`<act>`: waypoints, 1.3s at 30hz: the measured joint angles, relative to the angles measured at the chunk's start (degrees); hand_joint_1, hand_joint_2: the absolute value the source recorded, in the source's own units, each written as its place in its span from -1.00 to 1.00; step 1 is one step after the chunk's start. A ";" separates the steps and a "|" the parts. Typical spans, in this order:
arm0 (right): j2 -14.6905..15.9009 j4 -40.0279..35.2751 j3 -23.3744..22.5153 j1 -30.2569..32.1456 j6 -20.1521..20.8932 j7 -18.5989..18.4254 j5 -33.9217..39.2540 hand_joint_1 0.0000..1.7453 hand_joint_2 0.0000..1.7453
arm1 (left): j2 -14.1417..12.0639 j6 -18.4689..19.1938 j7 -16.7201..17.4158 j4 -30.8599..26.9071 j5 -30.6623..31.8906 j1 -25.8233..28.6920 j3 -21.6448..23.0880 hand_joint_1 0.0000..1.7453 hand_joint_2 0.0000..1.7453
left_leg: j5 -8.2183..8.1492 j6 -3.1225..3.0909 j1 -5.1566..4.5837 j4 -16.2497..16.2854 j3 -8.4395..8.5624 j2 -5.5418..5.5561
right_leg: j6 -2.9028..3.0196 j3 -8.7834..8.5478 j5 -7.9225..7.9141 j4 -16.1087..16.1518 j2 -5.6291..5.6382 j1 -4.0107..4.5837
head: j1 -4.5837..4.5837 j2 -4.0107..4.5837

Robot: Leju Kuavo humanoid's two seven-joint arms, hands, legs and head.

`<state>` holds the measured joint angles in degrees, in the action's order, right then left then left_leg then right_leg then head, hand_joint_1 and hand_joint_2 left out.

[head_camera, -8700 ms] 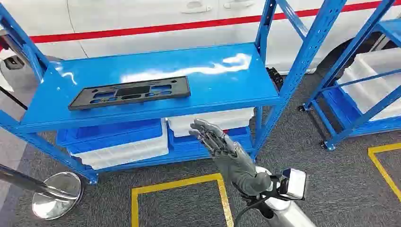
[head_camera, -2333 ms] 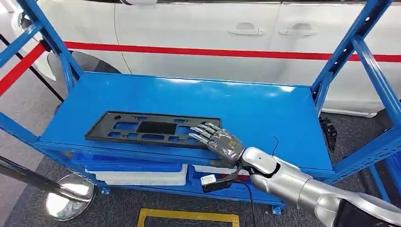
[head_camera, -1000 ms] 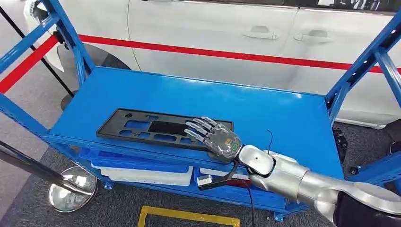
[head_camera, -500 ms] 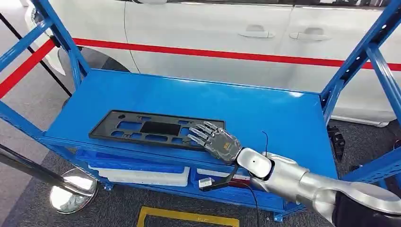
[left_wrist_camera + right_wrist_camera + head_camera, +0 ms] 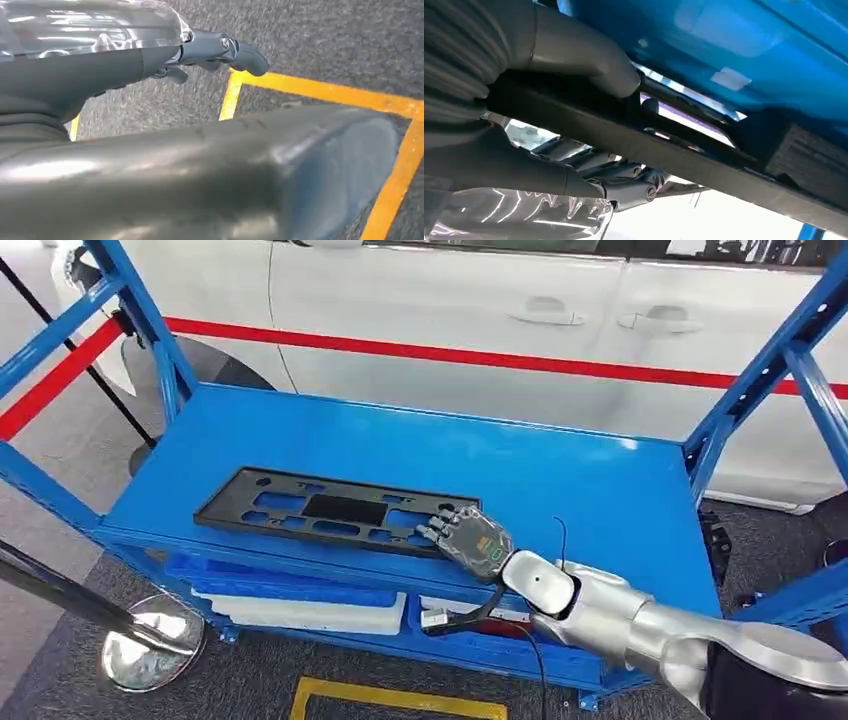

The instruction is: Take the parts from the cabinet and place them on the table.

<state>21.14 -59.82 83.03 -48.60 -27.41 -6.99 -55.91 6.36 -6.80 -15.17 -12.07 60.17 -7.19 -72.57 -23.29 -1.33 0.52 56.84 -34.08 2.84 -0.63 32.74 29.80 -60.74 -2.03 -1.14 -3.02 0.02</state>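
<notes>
Nearby, the right hand (image 5: 468, 543) grips the black part (image 5: 330, 515) on the blue shelf (image 5: 560, 480).

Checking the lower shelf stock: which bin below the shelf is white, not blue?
The white bin, on the lower shelf beneath the black frame's left half; the blue bin sits on top of it.

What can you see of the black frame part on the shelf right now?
The black frame part is a long, flat rectangular plate, apparently matte plastic, with a solid dark panel in its middle and cutouts showing blue through them. It lies flat near the front edge of the blue shelf, slightly skewed. The right hand grips its right end: in the right wrist view the thumb lies on one face and the fingers curl against the other.
</notes>
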 joint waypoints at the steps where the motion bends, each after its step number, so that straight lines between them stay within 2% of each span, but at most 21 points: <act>1: 0.00 0.09 0.02 0.07 0.00 -0.09 -0.04 0.84 1.00 | -0.02 0.00 -0.09 0.00 -0.02 -0.15 0.00 -1.00 -1.00 | 0.06 -0.09 -0.03 0.00 -0.09 -0.07 | -0.11 1.73 2.36 -4.30 0.70 -0.22 | 0.02 0.00; 3: -0.02 0.24 0.02 0.22 0.00 -0.15 -0.09 0.84 1.00 | -0.02 0.04 -0.11 0.00 0.00 -0.15 0.00 -1.00 -1.00 | 0.09 -0.13 -0.11 0.02 -0.17 -0.08 | -0.38 5.74 5.93 -13.57 1.21 -0.48 | 0.00 0.00; 4: -0.02 0.31 0.02 0.25 0.00 -0.15 -0.09 0.84 1.00 | -0.02 0.07 -0.11 0.00 0.00 -0.13 0.00 -1.00 -1.00 | 0.08 -0.13 -0.12 0.06 -0.18 -0.08 | -0.50 6.88 6.20 -16.11 1.19 -0.58 | 0.00 0.00; 6: -0.04 0.39 0.02 0.24 0.00 -0.15 -0.11 0.84 1.00 | -0.02 0.11 -0.11 0.00 0.00 -0.14 0.00 -1.00 -1.00 | 0.06 -0.08 -0.09 0.17 -0.11 -0.06 | -0.53 5.00 2.84 -12.35 1.13 -0.82 | 0.00 0.00; 8: -0.33 0.39 0.02 0.10 0.00 -0.15 -0.13 0.86 1.00 | 0.07 0.13 -0.11 0.00 0.00 -0.14 0.02 -1.00 -1.00 | -0.12 0.21 -0.05 0.54 -0.03 -0.05 | -0.17 -0.24 -2.46 -1.65 0.30 -0.89 | 0.02 0.00; 9: -0.67 0.44 0.02 0.05 0.00 -0.15 -0.15 0.92 1.00 | 0.06 0.13 -0.11 0.00 0.00 -0.12 0.04 -1.00 -1.00 | -0.20 0.61 -0.24 0.61 -0.23 -0.07 | 0.07 -1.77 -1.94 1.14 -1.65 -0.56 | 0.02 0.00; 13: -2.43 0.85 -0.02 -0.03 -0.18 -0.13 -0.13 0.92 1.00 | 0.02 0.31 -1.23 0.00 0.33 0.19 0.09 -1.00 -1.00 | 0.02 2.08 -0.52 0.56 -0.83 -0.77 | 0.96 -1.54 -1.83 2.24 -1.10 0.23 | -0.02 0.00; 14: -2.67 0.96 -0.11 -0.02 -0.44 -0.09 0.09 0.96 1.00 | 0.02 0.39 -2.21 0.00 0.44 0.11 0.24 -1.00 -1.00 | -0.32 2.46 -0.31 0.91 -0.72 -0.79 | 1.41 -1.59 -2.14 2.74 -1.12 -0.36 | -0.02 0.00; 15: -2.80 1.05 -0.22 -0.06 -0.78 0.04 0.37 0.96 1.00 | -0.04 0.44 -3.47 0.00 0.52 0.06 0.43 -1.00 1.00 | -1.65 2.91 -0.28 2.30 -1.26 -0.97 | 1.74 -1.59 -2.30 2.77 -1.55 -0.31 | -0.02 0.00; 17: -2.80 1.36 -0.31 -0.01 -1.47 0.44 0.90 0.96 1.00 | 0.07 0.39 -5.45 0.00 0.57 0.02 0.81 -1.00 1.00 | -7.08 3.62 -0.28 10.64 -5.07 -1.52 | 2.20 -1.38 -2.34 2.77 -1.81 -0.16 | -0.02 0.00; 19: -2.80 1.70 -0.52 0.05 -2.23 0.98 1.96 0.96 1.00 | 0.07 0.09 -6.40 0.00 0.53 0.26 1.09 -1.00 1.00 | -10.17 3.94 -0.28 18.60 -8.66 -1.59 | 2.29 -1.26 -2.36 2.73 -1.88 0.01 | -0.02 0.00; 21: -2.80 2.14 -1.11 0.13 -3.73 2.16 4.25 0.96 1.00 | 0.07 -0.37 -6.99 0.00 0.20 0.43 1.11 -1.00 1.00 | -7.71 3.99 -0.27 16.42 -7.58 -1.58 | 2.27 -1.31 -2.36 2.69 -1.80 0.00 | -0.02 0.00; 23: -2.80 2.51 -2.05 0.03 -5.65 3.93 7.18 0.96 1.00 | 0.07 -0.39 -7.75 0.00 -0.15 0.37 1.11 -1.00 1.00 | -2.79 3.70 -0.21 6.20 -2.48 -1.27 | 2.07 -1.42 -2.27 2.60 -1.52 -0.04 | -0.02 0.00; 24: -2.80 2.62 -2.69 0.03 -6.34 5.25 8.86 0.96 1.00 | 0.07 -0.39 -8.33 0.00 -0.22 0.37 1.11 -1.00 1.00 | -1.36 3.49 -0.12 1.77 -0.30 0.02 | 1.87 -1.39 -2.16 2.53 -1.50 -0.08 | -0.02 0.00; 25: -2.69 2.86 -3.56 0.03 -6.97 7.18 11.65 0.96 1.00 | 0.09 -0.50 -8.61 0.00 -0.28 0.49 1.11 -1.00 1.00 | -1.04 2.56 -0.55 1.07 -0.51 0.32 | 1.38 -1.49 -2.00 2.16 -0.93 0.42 | -0.02 0.00; 28: -2.56 3.21 -7.18 0.15 -7.32 14.79 21.50 0.96 1.00 | 0.09 -0.57 -9.36 0.00 -0.83 0.71 1.11 -1.00 1.00 | -0.90 1.23 -0.83 1.18 -0.77 -0.29 | 0.43 -1.46 -2.19 2.64 -0.97 0.38 | -0.02 0.00; 30: -2.56 3.32 -10.26 0.38 -5.81 20.80 29.42 0.96 1.00 | 0.31 -0.39 -10.36 0.00 -1.77 0.46 1.09 -1.00 1.00 | -0.19 0.38 -0.07 0.26 -0.21 0.04 | -0.02 -0.86 -1.12 1.65 -0.63 0.12 | 0.00 0.00; 34: -2.58 0.72 -19.22 3.26 5.87 32.71 47.10 0.96 1.00 | 0.33 -0.02 -11.98 0.00 -3.70 0.10 0.46 -1.00 1.00 | -0.06 -0.18 0.05 0.32 -0.40 0.14 | -0.35 6.21 6.16 -14.61 1.20 -0.37 | 0.00 0.00; 36: -2.58 -2.55 -24.22 5.27 14.03 35.01 53.67 0.96 1.00 | 0.35 -0.05 -11.93 0.00 -4.35 0.19 -0.26 -1.00 1.00 | -0.22 -0.15 0.06 0.38 -0.25 0.24 | -0.44 6.60 3.84 -14.38 1.19 -0.50 | 0.02 0.00; 38: -2.60 -6.26 -28.51 6.80 20.05 35.28 58.72 0.96 1.00 | 0.53 0.26 -11.87 0.00 -4.68 0.27 -0.48 -1.00 1.00 | -0.62 0.16 0.07 0.75 -0.09 0.24 | -0.06 3.08 -2.02 -5.42 0.67 -0.57 | 0.00 0.00; 39: -2.64 -8.31 -30.50 7.54 22.85 34.95 61.52 0.96 1.00 | 0.57 0.35 -11.80 0.00 -5.07 0.25 -0.70 -1.00 1.00 | -0.91 0.42 0.05 1.07 -0.04 0.22 | 0.37 1.32 -4.26 -0.56 -0.98 -0.39 | 0.00 0.00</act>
<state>18.49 -68.14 52.54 -41.06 -4.56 27.96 5.61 6.93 -6.45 -26.97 -12.06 55.10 -6.94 -73.27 -24.20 -0.91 0.57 57.90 -34.12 3.06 -0.26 34.06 25.54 -61.30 -3.01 -1.53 -3.02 0.02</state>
